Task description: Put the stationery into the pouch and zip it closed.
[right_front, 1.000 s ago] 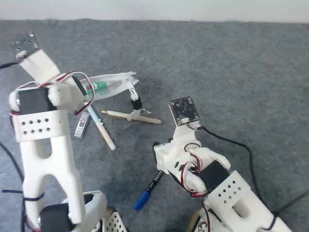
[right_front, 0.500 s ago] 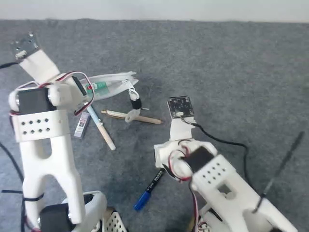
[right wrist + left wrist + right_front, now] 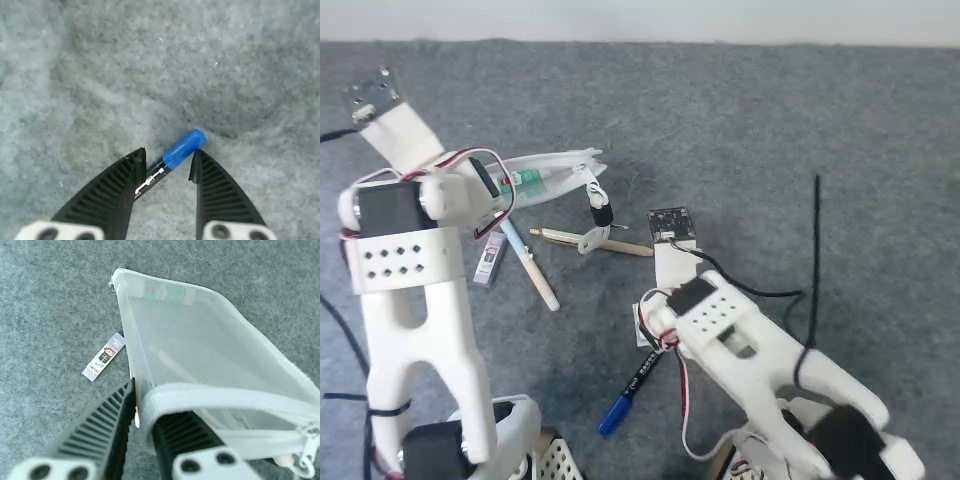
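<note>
My left gripper (image 3: 144, 422) is shut on the rim of the white mesh pouch (image 3: 200, 350), at the end away from its zip pull (image 3: 300, 465). In the high view the pouch (image 3: 552, 170) lies at the back left with a green item (image 3: 525, 180) inside. A black pen with a blue cap (image 3: 628, 392) lies on the carpet near the front. My right gripper (image 3: 168, 153) is open over it, and the blue cap (image 3: 182, 146) shows between the two fingers. A wooden pencil (image 3: 592, 241), a white pen (image 3: 532, 264) and a small flat eraser (image 3: 492, 258) lie loose beside the pouch.
Everything rests on grey carpet (image 3: 800, 120). A black cable (image 3: 815, 250) arcs up from the right arm. The eraser (image 3: 103, 356) lies on the carpet just outside the pouch's closed end. The back right of the carpet is open room.
The right arm has swung left and tipped over, bringing its wrist camera and gripper toward the blue-capped pen. The left arm and pouch have not moved.
</note>
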`<act>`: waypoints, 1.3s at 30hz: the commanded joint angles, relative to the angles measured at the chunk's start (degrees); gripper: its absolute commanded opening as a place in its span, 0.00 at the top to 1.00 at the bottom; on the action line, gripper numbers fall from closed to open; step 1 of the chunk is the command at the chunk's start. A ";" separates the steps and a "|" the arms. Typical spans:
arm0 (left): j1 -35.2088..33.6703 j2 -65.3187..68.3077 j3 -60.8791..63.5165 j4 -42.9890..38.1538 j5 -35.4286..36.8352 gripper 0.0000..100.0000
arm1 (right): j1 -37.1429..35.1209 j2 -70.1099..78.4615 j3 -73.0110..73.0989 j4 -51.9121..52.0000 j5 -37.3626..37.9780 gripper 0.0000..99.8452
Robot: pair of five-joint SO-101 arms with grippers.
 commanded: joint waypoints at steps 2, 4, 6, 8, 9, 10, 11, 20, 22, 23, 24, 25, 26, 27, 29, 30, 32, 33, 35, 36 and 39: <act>-0.35 -0.35 -0.31 -1.14 0.53 0.99 | 0.48 4.88 -5.71 -0.84 -0.70 0.86; -0.35 -0.35 -0.31 -1.14 0.53 0.99 | 0.57 7.34 -6.77 -0.84 -0.70 0.86; -0.35 -0.35 -0.31 -1.14 0.44 0.99 | 0.57 9.54 -7.65 -0.84 -0.70 0.86; -0.35 -0.35 -0.31 -1.14 0.44 0.99 | 0.57 11.30 -8.44 -0.84 -0.70 0.87; -0.35 -0.35 -0.31 -1.05 0.44 0.99 | 0.57 12.00 -8.79 -0.84 -0.62 0.88; -0.35 -0.35 -0.31 -1.05 0.44 0.99 | 0.57 12.35 -9.05 -0.84 -0.53 0.92; -0.35 -0.35 -0.31 -1.05 0.44 0.99 | 0.57 12.62 -9.49 -0.84 -0.44 0.96; -0.35 -0.35 -0.31 -0.97 0.44 0.99 | 0.66 10.24 -9.85 -0.31 -0.26 0.99; -0.35 -0.35 -0.31 -0.97 0.44 0.99 | 0.66 8.92 -9.58 -0.22 -0.26 0.99; -0.35 -0.35 -0.31 -0.97 0.44 0.99 | 0.66 8.22 -9.49 -0.22 -0.26 0.99; -0.35 -0.35 -0.31 -0.97 0.44 0.99 | 0.66 7.69 -9.41 -0.22 -0.26 0.99; -0.35 -0.35 -0.31 -0.97 0.44 0.99 | 0.66 7.25 -9.41 -0.13 -0.26 0.99; -0.35 -0.35 -0.31 -0.97 0.44 0.99 | 0.66 6.81 -9.41 0.57 -0.26 0.99; -0.35 -0.35 -0.31 -1.05 0.44 0.99 | 0.66 6.29 -9.41 1.36 -0.26 0.99; -0.35 -0.35 -0.31 -1.05 0.44 0.99 | 0.48 4.18 -9.58 2.86 -0.26 0.99; -0.35 -0.35 -0.31 -1.05 0.44 0.99 | 0.40 2.59 -9.58 3.47 -0.26 0.99; -0.35 -0.35 -0.31 -1.05 0.44 0.99 | 0.48 -1.10 -9.49 4.79 -0.26 0.99; -0.35 -0.35 -0.31 -1.05 0.44 0.99 | 0.57 -2.95 -9.41 5.58 -0.26 0.99; -0.35 -0.35 -0.31 -1.14 0.44 0.99 | 0.57 -6.02 -9.41 7.43 -0.26 0.99; -0.35 -0.35 -0.31 -1.14 0.44 0.99 | 0.48 -7.34 -9.41 8.04 -0.26 0.99; -0.35 -0.35 -0.31 -1.05 0.44 0.99 | 0.48 -10.42 -9.41 9.19 -0.26 0.99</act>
